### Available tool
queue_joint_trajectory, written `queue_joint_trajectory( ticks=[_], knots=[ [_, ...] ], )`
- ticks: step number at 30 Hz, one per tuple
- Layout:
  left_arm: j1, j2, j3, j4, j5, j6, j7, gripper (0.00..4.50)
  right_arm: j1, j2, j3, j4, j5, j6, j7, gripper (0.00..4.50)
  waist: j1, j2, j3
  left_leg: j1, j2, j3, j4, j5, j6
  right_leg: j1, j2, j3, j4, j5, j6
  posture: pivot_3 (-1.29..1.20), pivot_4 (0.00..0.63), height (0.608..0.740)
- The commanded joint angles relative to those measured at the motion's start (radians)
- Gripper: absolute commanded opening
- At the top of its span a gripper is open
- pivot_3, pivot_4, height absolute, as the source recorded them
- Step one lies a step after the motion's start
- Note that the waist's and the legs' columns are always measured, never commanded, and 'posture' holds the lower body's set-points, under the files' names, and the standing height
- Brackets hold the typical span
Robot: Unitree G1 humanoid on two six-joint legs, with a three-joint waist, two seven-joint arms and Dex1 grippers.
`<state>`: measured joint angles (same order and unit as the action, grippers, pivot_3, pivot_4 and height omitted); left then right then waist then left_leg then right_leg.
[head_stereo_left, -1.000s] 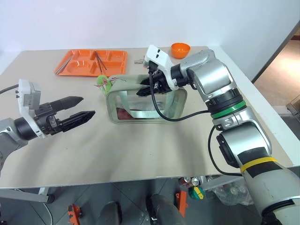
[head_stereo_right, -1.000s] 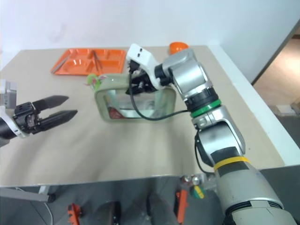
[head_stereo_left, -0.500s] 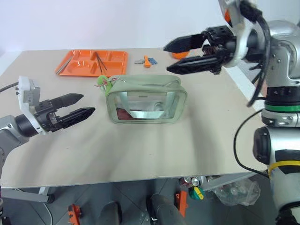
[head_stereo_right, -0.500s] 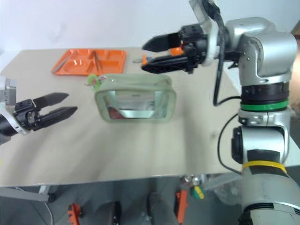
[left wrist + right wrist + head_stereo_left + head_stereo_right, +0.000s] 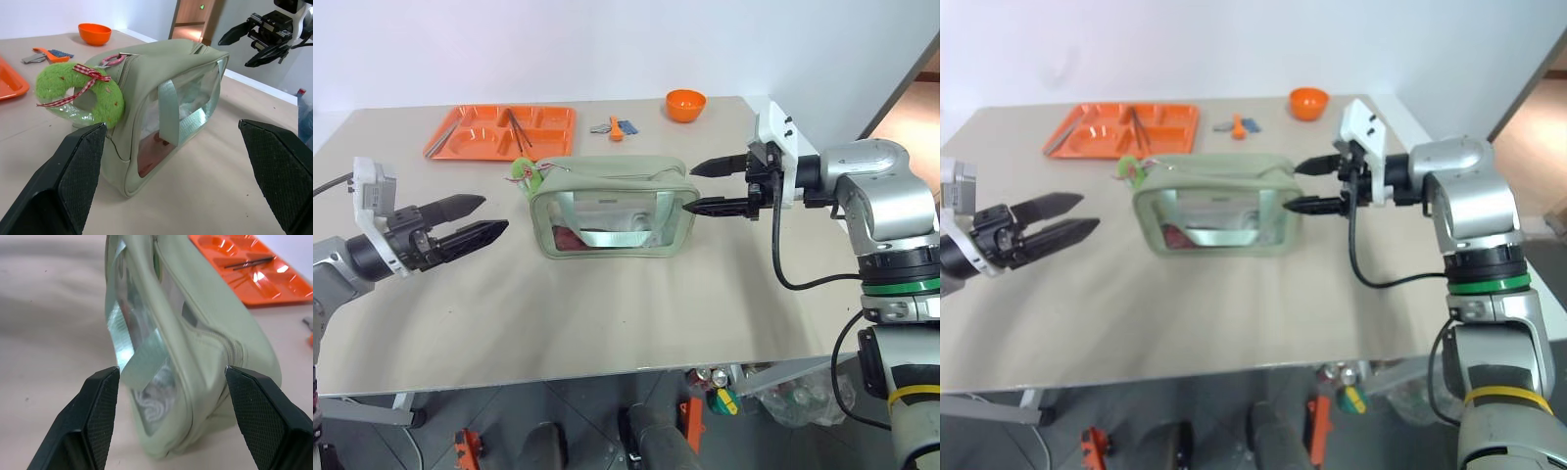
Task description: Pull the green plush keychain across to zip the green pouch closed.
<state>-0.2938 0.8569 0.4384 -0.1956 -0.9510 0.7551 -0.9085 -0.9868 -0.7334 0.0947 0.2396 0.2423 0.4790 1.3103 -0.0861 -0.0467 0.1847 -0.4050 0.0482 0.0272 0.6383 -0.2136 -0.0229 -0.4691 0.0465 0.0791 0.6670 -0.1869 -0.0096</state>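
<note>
The left pincer is held spread and empty, level with the pouch. The plush keychain hangs at the pouch's near end, just ahead; the zip runs lengthwise away toward the spread right pincer.

no readable text, no labels, no brand marks, no numbers

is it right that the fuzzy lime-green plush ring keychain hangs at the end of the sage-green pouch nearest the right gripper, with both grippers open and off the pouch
Not quite. The fuzzy lime-green plush ring keychain hangs at the end of the boxy sage-green fabric pouch nearest the left gripper, as the left eye view shows. The rest holds: both the left gripper and the right gripper have open jaws and are off the pouch.
</note>
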Motion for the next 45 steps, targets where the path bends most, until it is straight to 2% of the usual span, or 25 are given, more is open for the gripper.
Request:
queue_joint_trajectory(
  ticks=[1, 12, 15, 16, 19, 20, 23, 29, 36, 45],
  knots=[
    [0.002, 0.019, 0.027, -0.024, -0.009, 0.004, -0.005, 4.50, 0.016, -0.007, 0.010, 0.010, -0.024, -0.051, -0.010, 3.55, 0.001, 0.000, 0.000, 0.000, 0.000, 0.000, 0.000, 0.000, 0.000, 0.000, 0.000, 0.000, 0.000, 0.000, 0.000, 0.00, 0.150, 0.740],
    [0.027, 0.028, 0.063, -0.048, -0.027, 0.026, 0.011, 4.50, 0.018, 0.043, 0.046, 0.129, -0.086, -0.162, -0.050, 3.55, 0.003, 0.000, 0.000, 0.000, 0.000, 0.000, 0.000, 0.000, 0.000, 0.000, 0.000, 0.000, 0.000, 0.000, 0.000, 0.00, 0.150, 0.740],
    [0.030, 0.034, 0.072, -0.032, -0.018, 0.027, 0.013, 4.50, 0.008, 0.065, 0.040, 0.133, -0.078, -0.173, -0.051, 2.80, 0.003, 0.000, 0.000, 0.000, 0.000, 0.000, 0.000, 0.000, 0.000, 0.000, 0.000, 0.000, 0.000, 0.000, 0.000, 0.00, 0.150, 0.740],
    [0.025, 0.034, 0.078, -0.019, -0.020, 0.030, 0.017, 4.50, 0.005, 0.069, 0.037, 0.133, -0.073, -0.172, -0.048, 2.33, 0.004, 0.000, 0.000, 0.000, 0.000, 0.000, 0.000, 0.000, 0.000, 0.000, 0.000, 0.000, 0.000, 0.000, 0.000, 0.00, 0.150, 0.740],
    [0.007, 0.028, 0.102, 0.028, -0.029, 0.033, 0.034, 4.50, 0.008, 0.078, 0.034, 0.123, -0.063, -0.177, -0.036, 1.38, 0.004, 0.000, 0.000, 0.000, 0.000, 0.000, 0.000, 0.000, 0.000, 0.000, 0.000, 0.000, 0.000, 0.000, 0.000, 0.00, 0.150, 0.740],
    [0.004, 0.027, 0.108, 0.042, -0.029, 0.031, 0.036, 4.50, 0.012, 0.079, 0.035, 0.118, -0.062, -0.179, -0.035, 0.92, 0.004, 0.000, 0.000, 0.000, 0.000, 0.000, 0.000, 0.000, 0.000, 0.000, 0.000, 0.000, 0.000, 0.000, 0.000, 0.00, 0.150, 0.740],
    [-0.010, 0.023, 0.120, 0.092, -0.025, 0.024, 0.042, 4.50, 0.025, 0.085, 0.037, 0.107, -0.061, -0.188, -0.041, 0.03, 0.003, 0.000, 0.000, 0.000, 0.000, 0.000, 0.000, 0.000, 0.000, 0.000, 0.000, 0.000, 0.000, 0.000, 0.000, 0.00, 0.150, 0.740],
    [-0.125, 0.026, 0.072, 0.333, 0.069, -0.015, 0.058, 4.50, 0.065, 0.101, 0.042, 0.056, -0.046, -0.195, -0.037, 0.03, 0.001, 0.000, 0.000, 0.001, 0.000, 0.000, 0.000, 0.000, 0.000, 0.000, 0.001, 0.000, 0.001, 0.001, -0.001, 0.00, 0.150, 0.740],
    [-0.288, -0.036, -0.099, 0.454, 0.196, -0.043, 0.046, 4.50, 0.108, 0.108, 0.048, -0.023, -0.033, -0.178, -0.039, 0.03, -0.003, -0.001, -0.001, 0.001, 0.001, 0.000, 0.000, 0.000, 0.000, 0.000, 0.001, 0.000, 0.001, 0.001, 0.000, 0.00, 0.150, 0.740],
    [-0.403, -0.112, -0.160, 0.554, 0.263, -0.071, 0.025, 4.50, 0.143, 0.102, 0.038, -0.066, -0.028, -0.162, -0.053, 0.03, -0.011, -0.001, -0.001, 0.002, 0.001, -0.001, 0.001, 0.000, 0.000, 0.000, 0.003, 0.001, 0.003, 0.001, 0.000, 0.00, 0.150, 0.740]
  ],
)
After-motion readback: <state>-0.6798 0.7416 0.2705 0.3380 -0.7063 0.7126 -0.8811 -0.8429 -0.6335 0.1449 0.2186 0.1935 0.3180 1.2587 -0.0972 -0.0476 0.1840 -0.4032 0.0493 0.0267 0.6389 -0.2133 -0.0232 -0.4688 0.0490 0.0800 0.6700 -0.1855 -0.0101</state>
